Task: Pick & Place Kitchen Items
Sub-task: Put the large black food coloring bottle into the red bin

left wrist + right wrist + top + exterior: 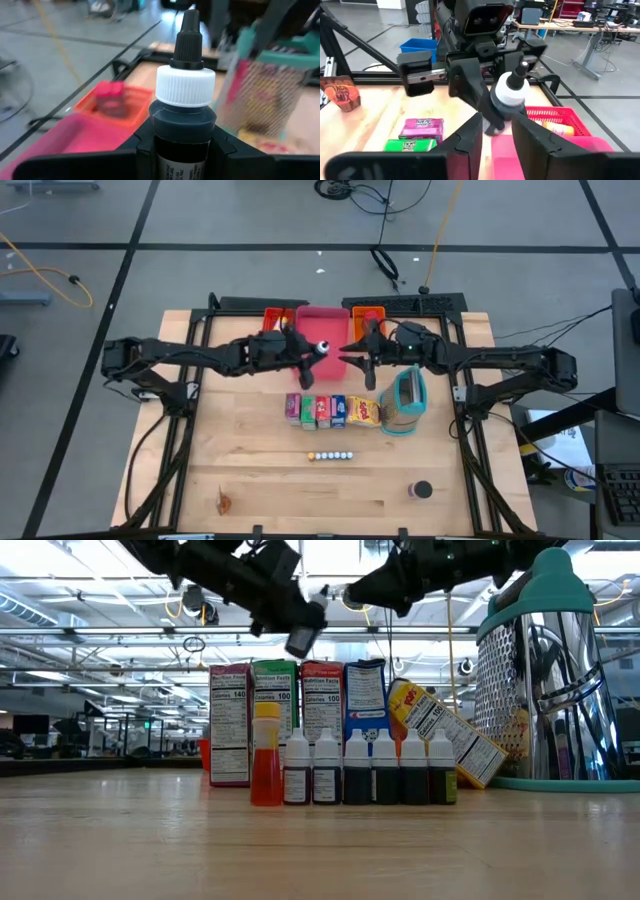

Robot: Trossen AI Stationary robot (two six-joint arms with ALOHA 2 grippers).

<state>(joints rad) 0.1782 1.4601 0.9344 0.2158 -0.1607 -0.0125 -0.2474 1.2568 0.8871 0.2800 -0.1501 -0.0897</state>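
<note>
The left hand [308, 352] is clamped on a small dark bottle [322, 348] with a white cap, holding it in the air above the pink tray [322, 320] at the far side of the counter [250, 470]. The right hand [352, 352] faces it from just beside the bottle, its fingers [470, 137] slightly parted short of the cap, gripping nothing. A row of food boxes [330, 411] lies mid-counter.

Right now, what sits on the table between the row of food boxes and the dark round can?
Only a short line of tiny bottles, which shows best in the high view.
</note>
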